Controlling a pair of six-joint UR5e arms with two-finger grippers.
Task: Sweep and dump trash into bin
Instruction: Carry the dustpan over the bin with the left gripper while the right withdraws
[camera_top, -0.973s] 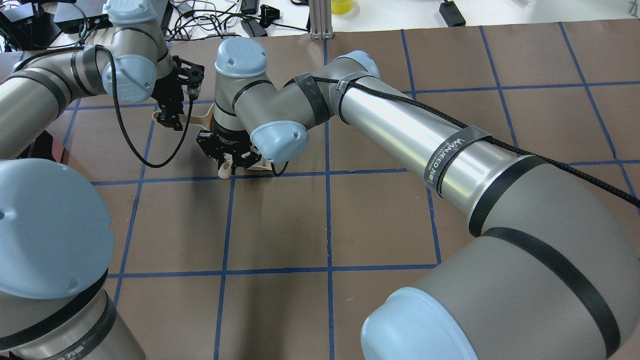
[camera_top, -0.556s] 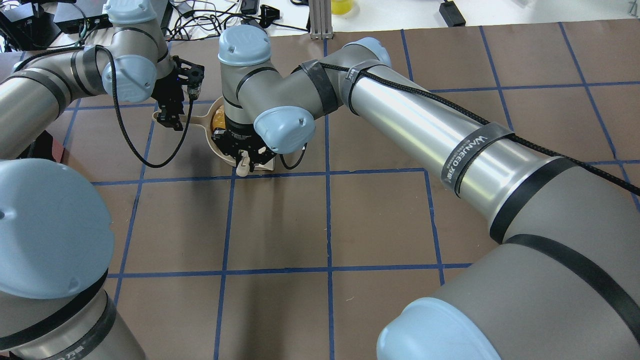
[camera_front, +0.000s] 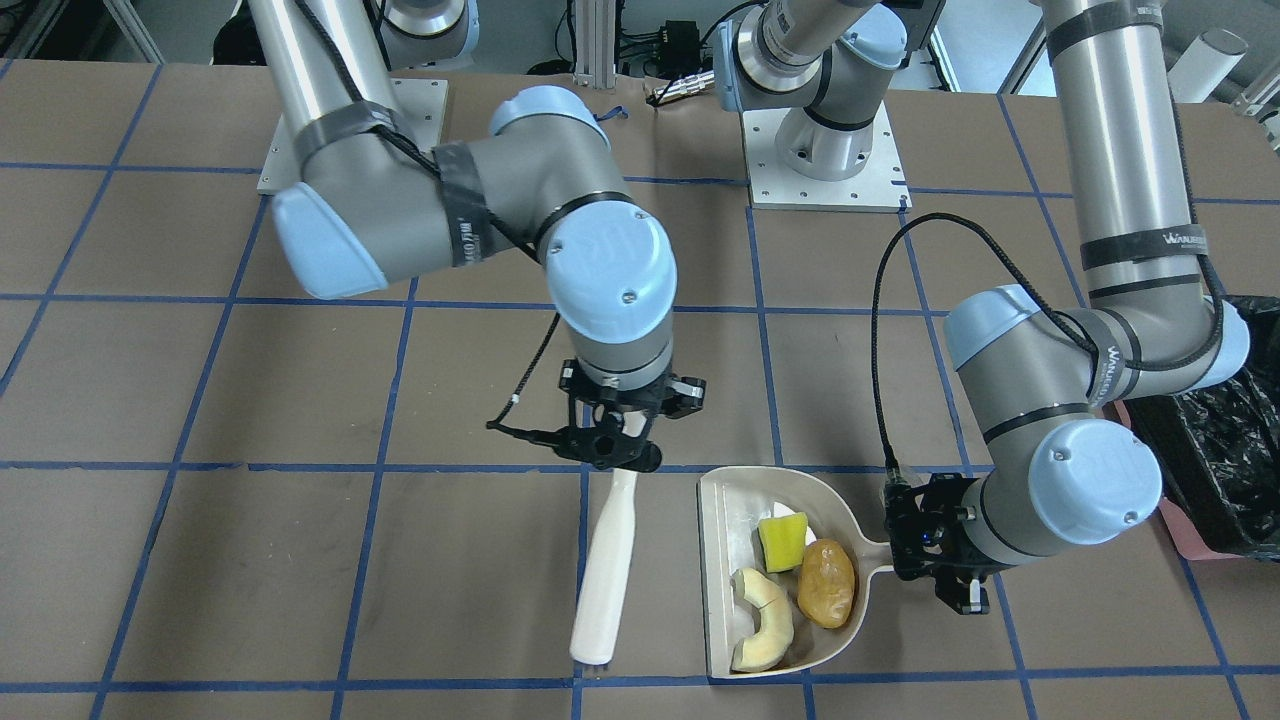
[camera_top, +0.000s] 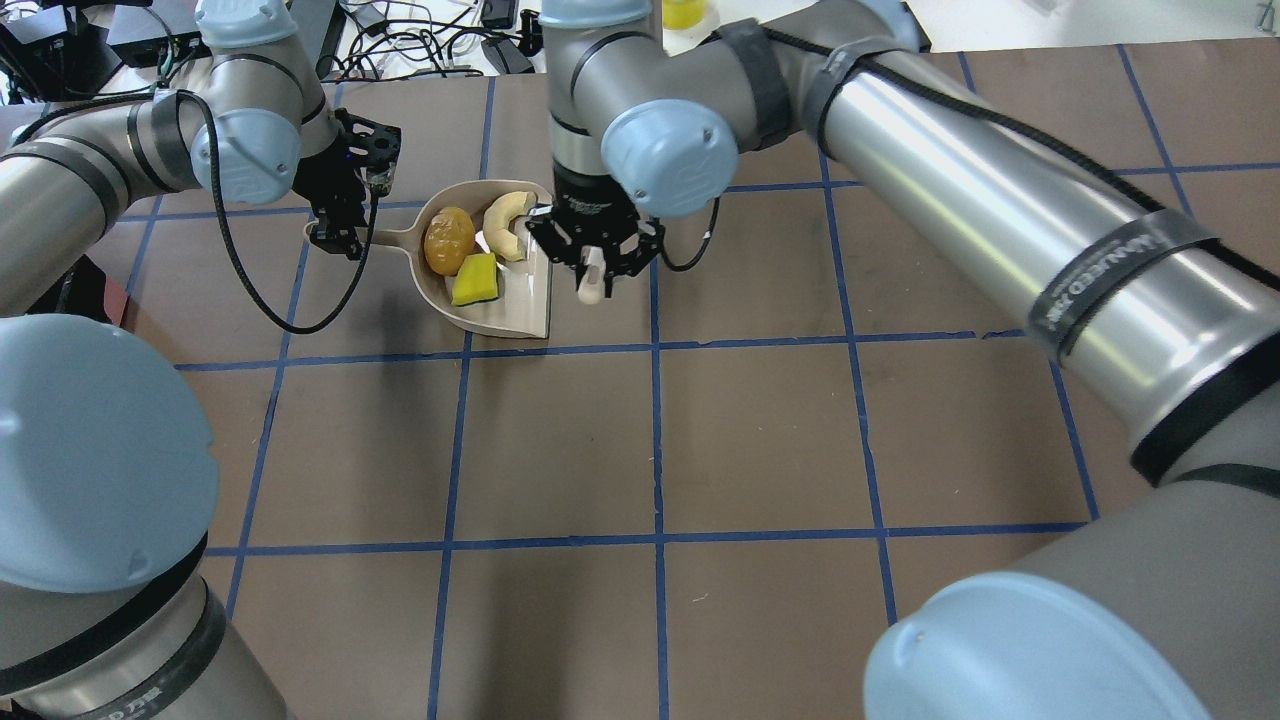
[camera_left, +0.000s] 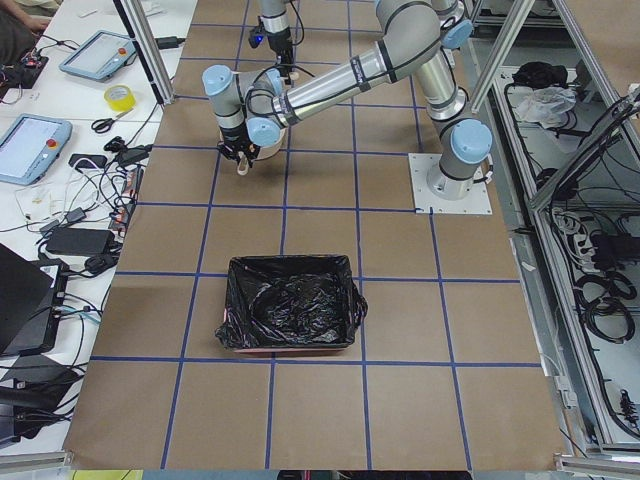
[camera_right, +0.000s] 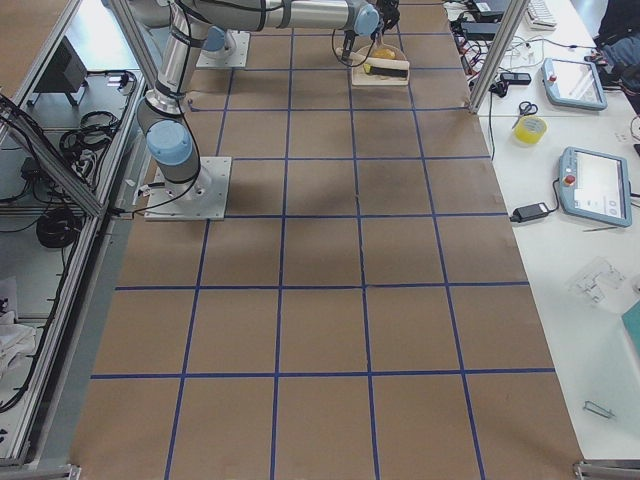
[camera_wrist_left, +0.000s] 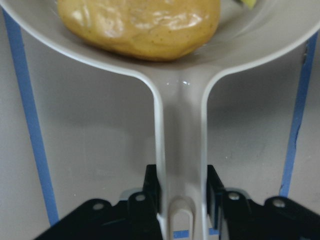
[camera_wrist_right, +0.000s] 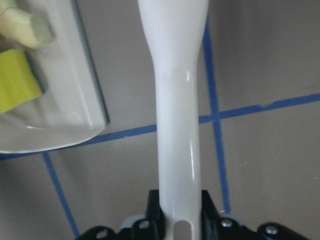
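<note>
A beige dustpan (camera_front: 730, 560) lies on the brown table and also shows in the overhead view (camera_top: 510, 305). In it lie a cream rind slice (camera_front: 762, 620), an amber potato-like lump (camera_front: 827, 583) and a yellow-green sponge wedge (camera_front: 782, 541). My left gripper (camera_front: 935, 570) is shut on the dustpan's handle (camera_wrist_left: 180, 150). My right gripper (camera_front: 612, 455) is shut on the handle of a white brush (camera_front: 605, 570), held just beside the pan's open edge. The pink bin with its black bag (camera_left: 290, 315) stands apart, off to my left.
The bin's edge shows at the front-facing view's right border (camera_front: 1225, 450). The arms' mounting plates (camera_front: 825, 150) sit at the table's robot side. Cables and devices lie on the white bench (camera_top: 440, 45) past the table's far edge.
My right arm has moved right and farther out with the brush, off the dustpan, so the three pieces in the pan now show. The left gripper has stayed on the handle.
</note>
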